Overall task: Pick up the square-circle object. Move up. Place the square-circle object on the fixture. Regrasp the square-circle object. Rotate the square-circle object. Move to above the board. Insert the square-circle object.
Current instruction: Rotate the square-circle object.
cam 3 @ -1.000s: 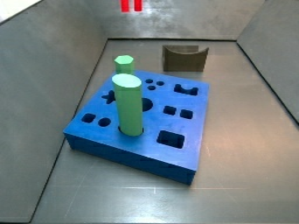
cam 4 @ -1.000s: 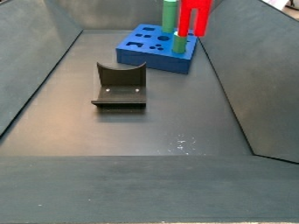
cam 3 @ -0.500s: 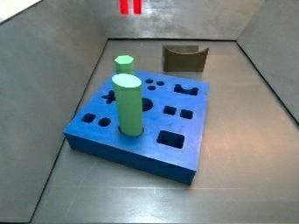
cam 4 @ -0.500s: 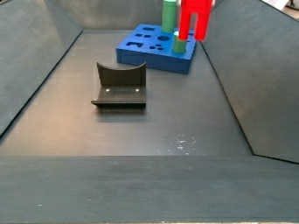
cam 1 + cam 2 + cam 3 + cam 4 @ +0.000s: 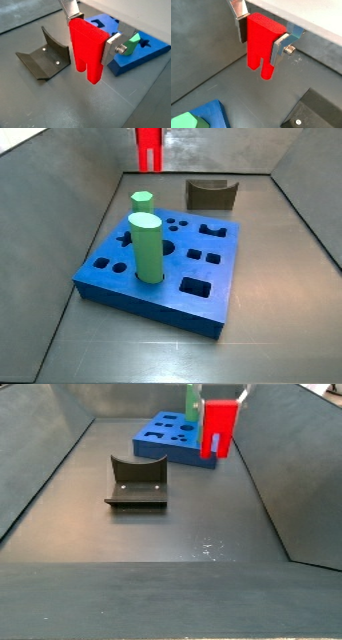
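1. We see the red peg (image 5: 87,50) hanging upright in the air, its narrower two-pronged end pointing down and clear of the floor.
2. The gripper (image 5: 93,31) is clamped on the upper part of the peg; in both wrist views a flat silver finger (image 5: 280,44) presses against each of its opposite sides, so we read the claw as closed on it.
3. In a side view the peg (image 5: 218,429) hangs in front of the blue board (image 5: 170,444), above the dark floor (image 5: 160,534).
4. In a side view we see most of it at the top edge of the picture, behind the board (image 5: 167,263).
5. The fixture (image 5: 136,481), a dark bracket with a curved notch, stands on the floor apart from the board, and the peg is not touching it.
6. Two green cylinders stand in the board, a tall one (image 5: 144,247) near the front and a shorter one (image 5: 142,201) behind it.
7. The other cut-out holes in the board, as far as we can see them, hold nothing.
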Tool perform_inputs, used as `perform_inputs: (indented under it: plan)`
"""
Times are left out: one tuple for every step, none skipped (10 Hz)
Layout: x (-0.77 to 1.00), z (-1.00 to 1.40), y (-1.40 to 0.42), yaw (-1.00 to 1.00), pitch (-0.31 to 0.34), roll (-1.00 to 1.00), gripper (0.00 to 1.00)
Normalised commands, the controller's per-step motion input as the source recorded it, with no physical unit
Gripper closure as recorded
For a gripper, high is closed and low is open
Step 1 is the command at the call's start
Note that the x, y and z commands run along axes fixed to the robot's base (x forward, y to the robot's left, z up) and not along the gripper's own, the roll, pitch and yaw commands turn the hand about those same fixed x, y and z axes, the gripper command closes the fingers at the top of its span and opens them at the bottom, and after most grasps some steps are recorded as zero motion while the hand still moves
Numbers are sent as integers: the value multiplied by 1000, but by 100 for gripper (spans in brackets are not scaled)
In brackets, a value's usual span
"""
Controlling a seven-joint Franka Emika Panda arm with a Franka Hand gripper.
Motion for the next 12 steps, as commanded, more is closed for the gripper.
perform_inputs:
  plan:
    - [20,-1000,24,-32,-23,37,100]
    - [30,-1000,24,-15,-13,66,100]
    - [34,-1000,24,-5,-11,83,100]
    - [37,-1000,20,3,-13,92,100]
    - [40,-1000,21,8,-18,101,100]
    - [44,-1000,17,13,-14,121,100]
    - [46,-917,8,17,-15,136,100]
    - [44,-831,4,19,-13,142,100]
    - [44,-721,8,15,-15,136,100]
    - [46,-641,6,12,-16,126,100]
    - [47,-561,9,10,-16,126,100]
    - [48,-487,7,11,-12,133,100]
